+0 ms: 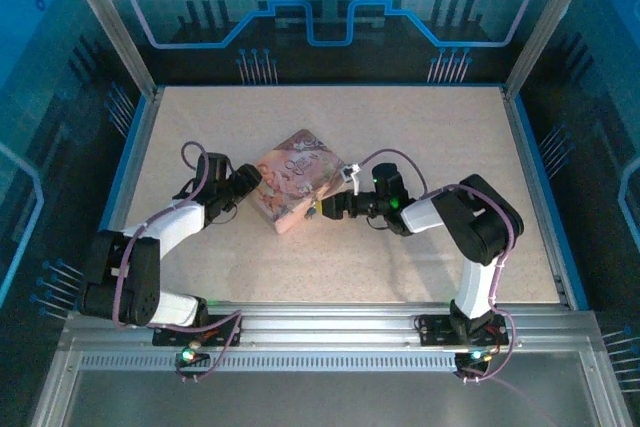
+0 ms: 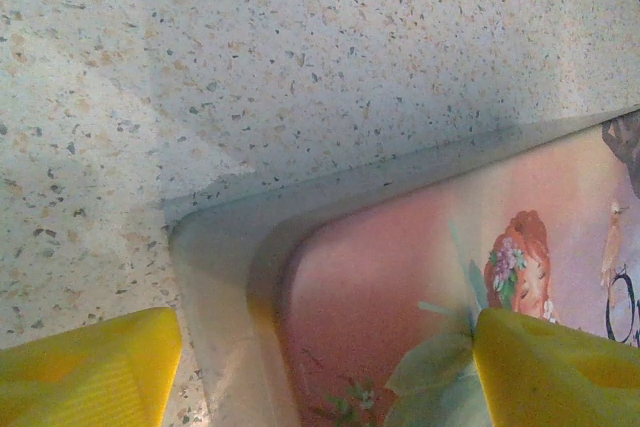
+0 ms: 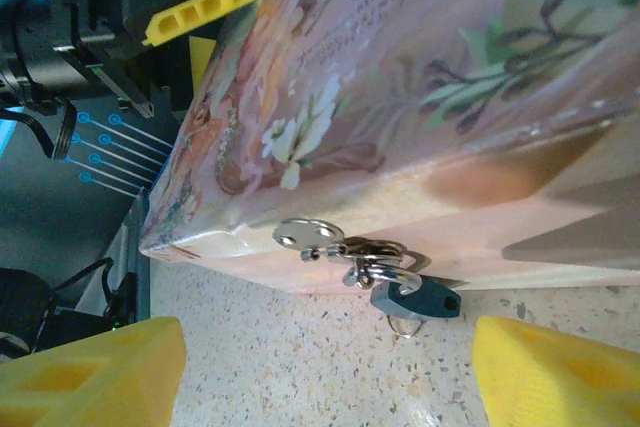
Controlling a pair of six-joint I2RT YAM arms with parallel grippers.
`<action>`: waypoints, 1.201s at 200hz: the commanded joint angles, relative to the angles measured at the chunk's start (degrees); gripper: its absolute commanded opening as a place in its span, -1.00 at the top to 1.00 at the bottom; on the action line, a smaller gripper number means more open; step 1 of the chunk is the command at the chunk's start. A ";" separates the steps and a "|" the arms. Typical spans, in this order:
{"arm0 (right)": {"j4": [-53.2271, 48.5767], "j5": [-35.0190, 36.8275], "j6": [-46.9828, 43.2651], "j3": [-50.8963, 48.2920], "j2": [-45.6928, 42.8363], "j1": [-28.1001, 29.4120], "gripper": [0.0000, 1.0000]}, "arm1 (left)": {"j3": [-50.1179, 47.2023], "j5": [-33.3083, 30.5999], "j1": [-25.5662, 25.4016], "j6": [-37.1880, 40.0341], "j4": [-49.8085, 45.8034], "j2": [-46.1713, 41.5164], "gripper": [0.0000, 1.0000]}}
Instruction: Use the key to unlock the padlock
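Yellow fingertips on the right gripper (image 3: 325,377) are spread wide on nothing, parked just shy of the padlock (image 3: 375,265) hanging off the pink box (image 3: 400,97), dark key (image 3: 420,300) right against it, left gripper (image 2: 320,372) splayed over a box corner, so unlocking looks undone imo.

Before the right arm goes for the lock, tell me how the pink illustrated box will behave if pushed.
The pink illustrated box has flat faces, so it should slide on the speckled table, not roll. Its glossy printed skin looks slippery to grip. The small metal padlock dangling at its edge would probably swing.
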 commanded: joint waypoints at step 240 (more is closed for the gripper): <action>2.33 -6.25 -2.78 3.98 4.74 2.65 -0.20 | -1.44 1.74 -2.15 -0.54 -4.68 0.19 -0.56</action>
